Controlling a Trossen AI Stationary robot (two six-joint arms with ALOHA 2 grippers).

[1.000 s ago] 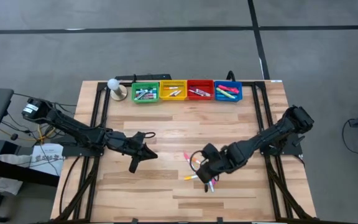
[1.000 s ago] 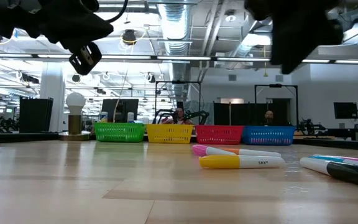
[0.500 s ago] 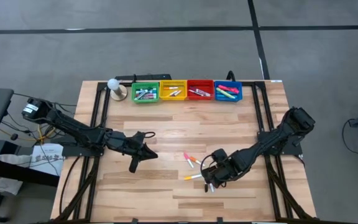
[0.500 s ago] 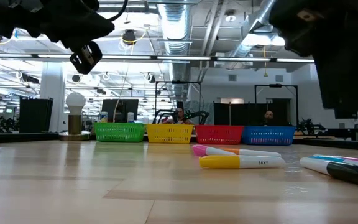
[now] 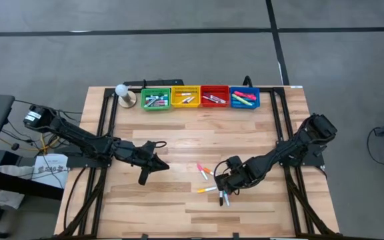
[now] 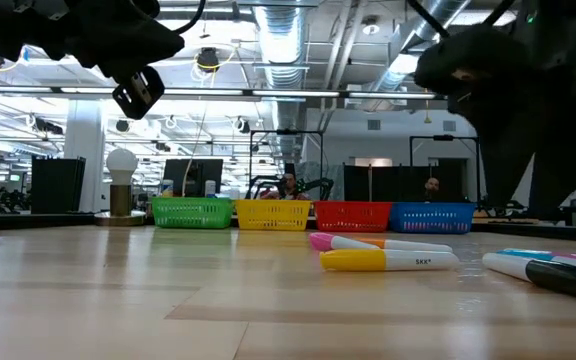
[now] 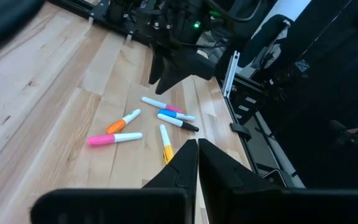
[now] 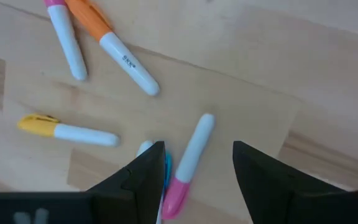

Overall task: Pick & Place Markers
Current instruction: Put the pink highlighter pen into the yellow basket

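The right wrist view shows the right gripper [image 8: 194, 165] released, its fingers straddling a pink-capped marker [image 8: 188, 163] lying low in the frame; beyond lie a yellow-capped marker [image 8: 67, 130] and an orange-capped marker [image 8: 112, 45]. The high view shows the loose markers [image 5: 213, 183] at lower centre, the left gripper [image 5: 143, 177] clenched at centre left, and four bins [image 5: 200, 97] along the top edge.

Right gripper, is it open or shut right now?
Open. In its wrist view the right gripper has its two fingers apart over bare wood, with a pink-capped marker lying on the table between them, not yet gripped.
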